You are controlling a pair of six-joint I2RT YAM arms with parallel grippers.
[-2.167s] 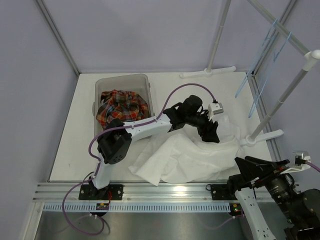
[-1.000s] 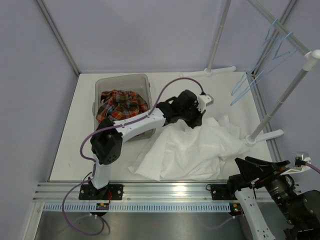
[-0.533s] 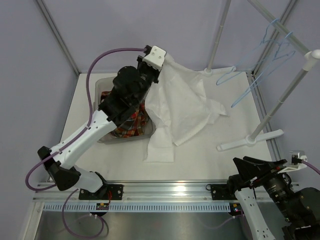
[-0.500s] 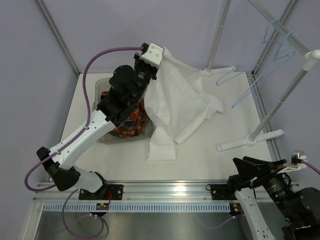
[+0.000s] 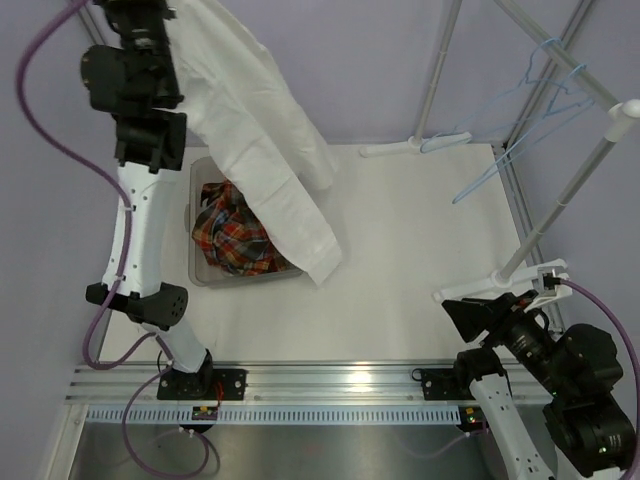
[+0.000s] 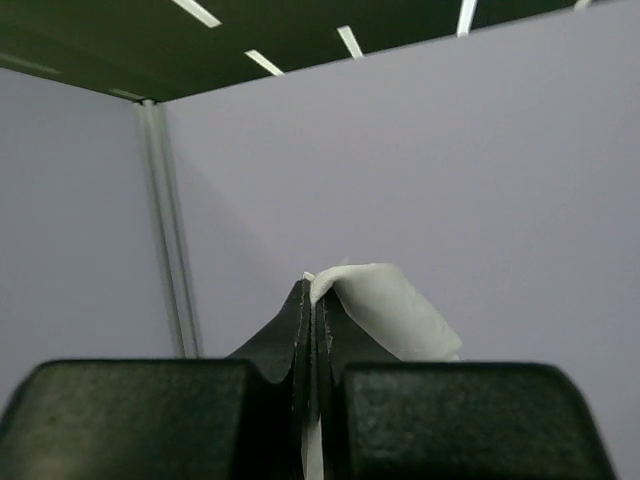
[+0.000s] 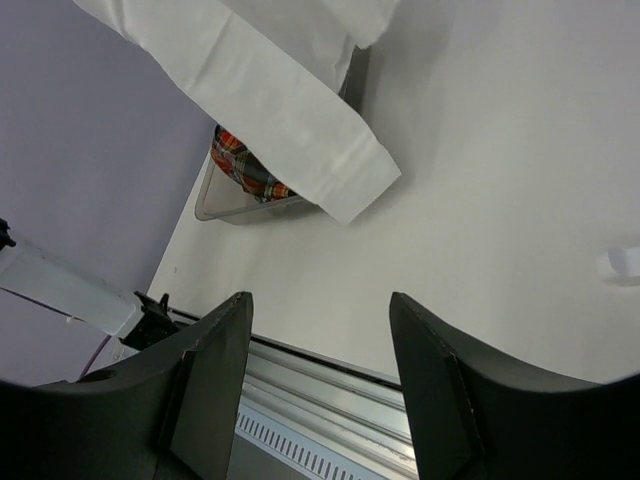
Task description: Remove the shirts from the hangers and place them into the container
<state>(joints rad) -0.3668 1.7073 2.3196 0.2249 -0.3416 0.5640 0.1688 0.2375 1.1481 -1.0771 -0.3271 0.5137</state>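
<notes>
Pinching a fold of the white shirt (image 6: pixel 375 300), the left gripper (image 6: pixel 312 300) was clamped shut and held high, the garment draping down across the container (image 5: pixel 196 268). The plaid shirt (image 5: pixel 235 240) already lay inside, and the hangers (image 5: pixel 500 165) hung bare. The right gripper (image 7: pixel 318 310) stood open and empty. Only lowering and releasing the shirt seemed left.

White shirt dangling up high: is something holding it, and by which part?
The left gripper pinches the white shirt by a fold at its top; the rest hangs down. The right gripper is open, holding nothing.
</notes>
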